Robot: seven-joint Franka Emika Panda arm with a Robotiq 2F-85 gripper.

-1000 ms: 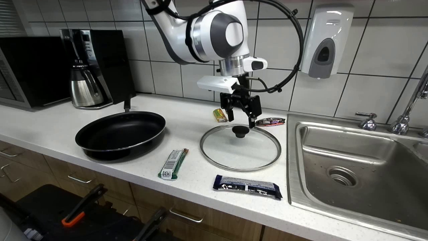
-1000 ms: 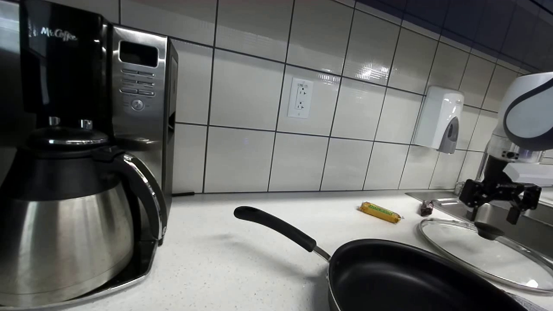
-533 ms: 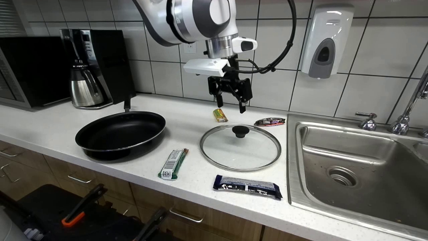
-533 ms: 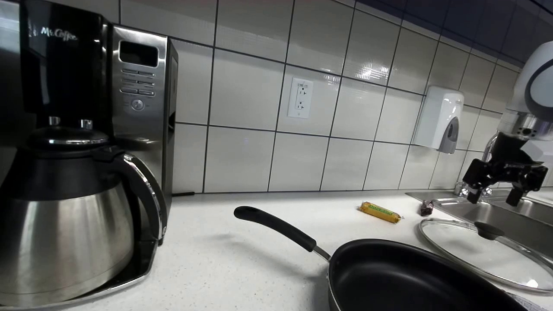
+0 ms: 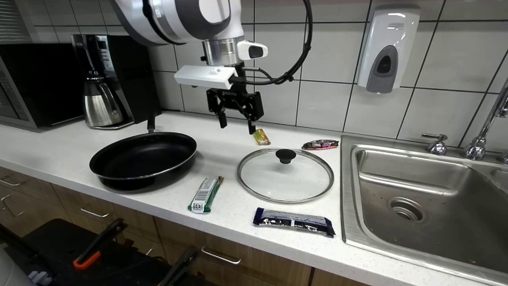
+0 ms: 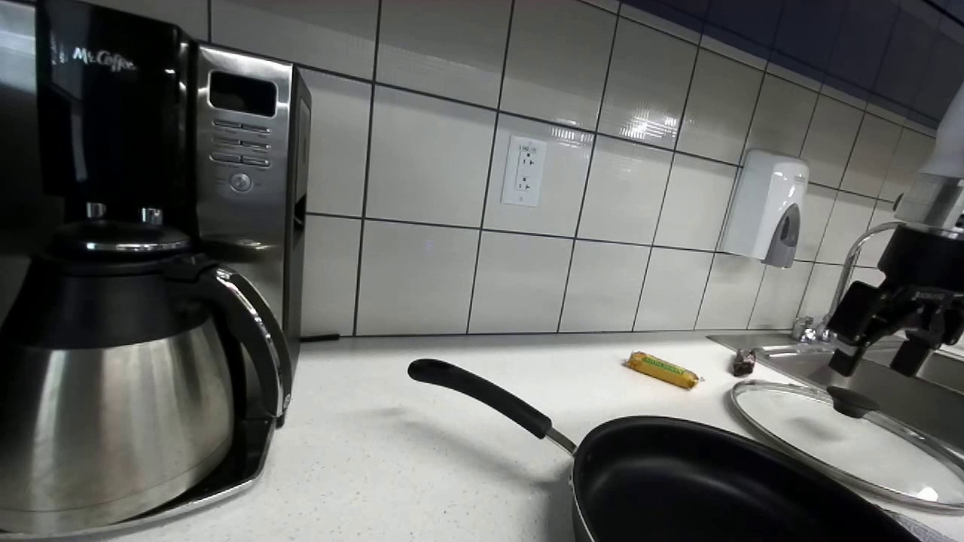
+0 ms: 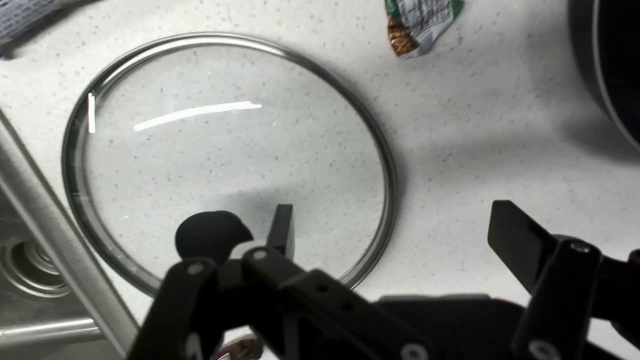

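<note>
Glass lid (image 5: 285, 182) lies right of the pan (image 5: 147, 155) on the tabletop (image 5: 220, 153), and I have my jaws apart in midair near its left edge.

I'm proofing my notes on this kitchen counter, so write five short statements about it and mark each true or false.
1. The lid has a black knob. True.
2. The tool is gripping the knob. False: the tool is open and holds nothing.
3. The green-and-white bar lies on the counter, closer to the frying pan than the dark blue bar does. True.
4. The lid covers the frying pan. False: the lid lies on the counter, apart from the frying pan.
5. The dark blue bar lies in the sink. False: the dark blue bar lies on the counter, beside the sink.
</note>
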